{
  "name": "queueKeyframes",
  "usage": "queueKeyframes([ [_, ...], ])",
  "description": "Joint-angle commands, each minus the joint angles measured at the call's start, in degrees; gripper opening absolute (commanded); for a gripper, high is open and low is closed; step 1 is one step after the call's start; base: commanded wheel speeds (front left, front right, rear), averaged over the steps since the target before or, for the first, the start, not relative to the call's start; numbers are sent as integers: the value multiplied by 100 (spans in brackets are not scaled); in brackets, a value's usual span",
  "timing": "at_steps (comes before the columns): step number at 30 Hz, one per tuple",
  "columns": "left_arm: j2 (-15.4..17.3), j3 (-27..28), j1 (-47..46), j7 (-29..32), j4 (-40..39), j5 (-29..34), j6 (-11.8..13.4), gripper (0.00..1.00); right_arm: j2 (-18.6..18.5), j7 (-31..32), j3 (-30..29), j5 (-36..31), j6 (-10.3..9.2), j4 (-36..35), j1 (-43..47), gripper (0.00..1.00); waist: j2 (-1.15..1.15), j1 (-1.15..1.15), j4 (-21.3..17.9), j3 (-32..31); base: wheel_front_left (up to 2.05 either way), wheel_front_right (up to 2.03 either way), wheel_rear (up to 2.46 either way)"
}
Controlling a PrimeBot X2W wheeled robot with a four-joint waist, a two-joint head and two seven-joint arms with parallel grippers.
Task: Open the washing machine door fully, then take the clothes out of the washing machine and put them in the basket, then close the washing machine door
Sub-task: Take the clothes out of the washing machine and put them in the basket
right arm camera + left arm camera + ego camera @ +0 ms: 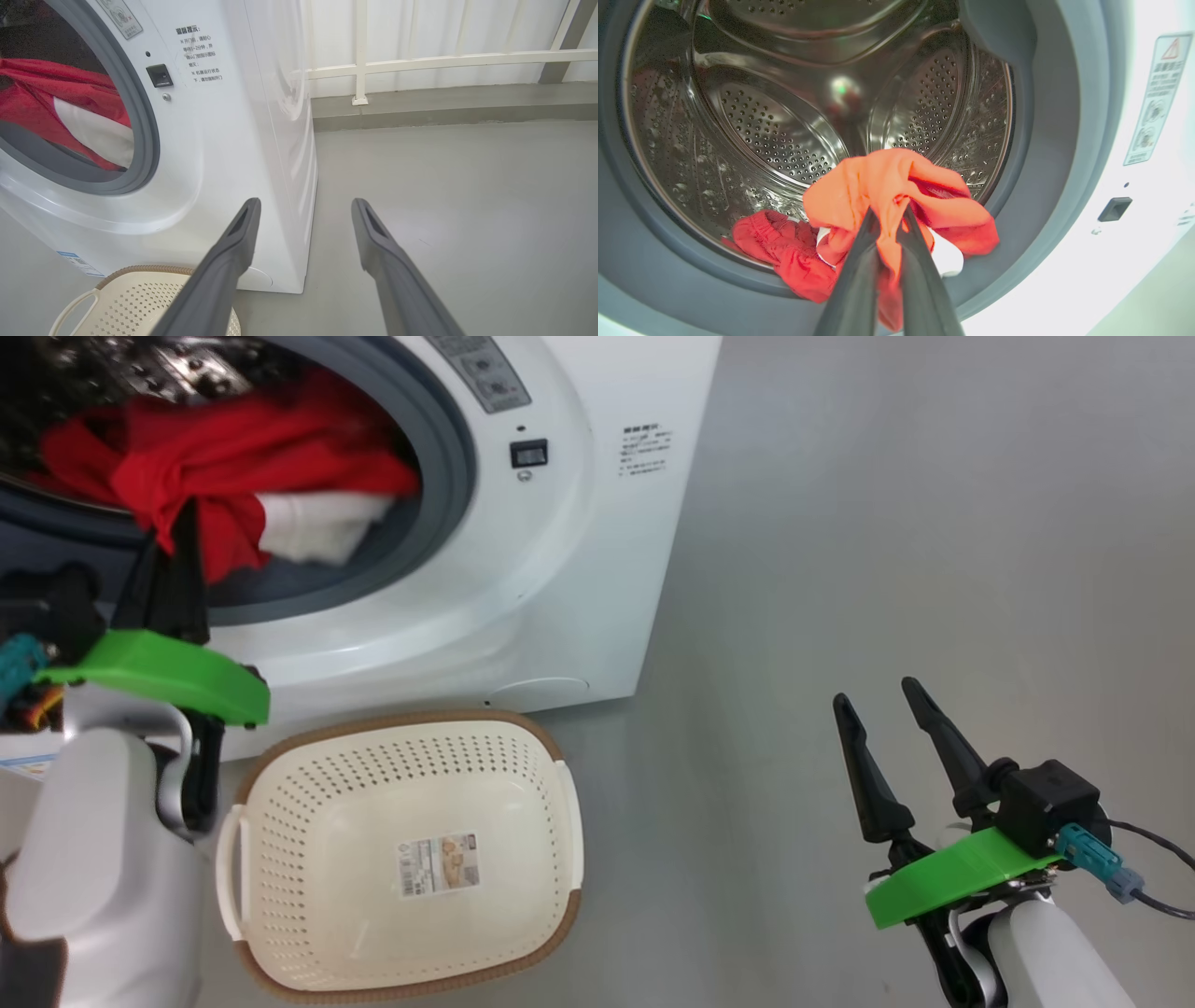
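The white washing machine stands with its mouth uncovered; its door is out of view. Red clothes with a white part spill over the grey rubber ring. My left gripper is shut on a fold of the red clothes at the drum's mouth, the cloth pinched between its fingers. More red fabric lies on the drum floor. The cream basket sits on the floor below the opening with nothing in it. My right gripper stands open over the floor to the right.
Grey floor spreads to the right of the machine. A white railing and a low kerb run along the back wall in the right wrist view. The basket's rim lies well left of my right fingers.
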Motion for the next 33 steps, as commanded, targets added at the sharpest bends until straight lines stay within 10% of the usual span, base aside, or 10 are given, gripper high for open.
queueKeyframes([
  [1, 135, 255, 225, -69, -426, 109, -35, 0, 10, -37, 57, -72, 35, -110, 101, 100, 0, 0, 174, -208, 0, 0, 0],
  [33, -504, 374, 2900, -70, -4033, 177, -82, 0, 11, -37, -66, -128, 35, -203, 174, 100, 0, 0, 403, -203, 0, 0, 0],
])
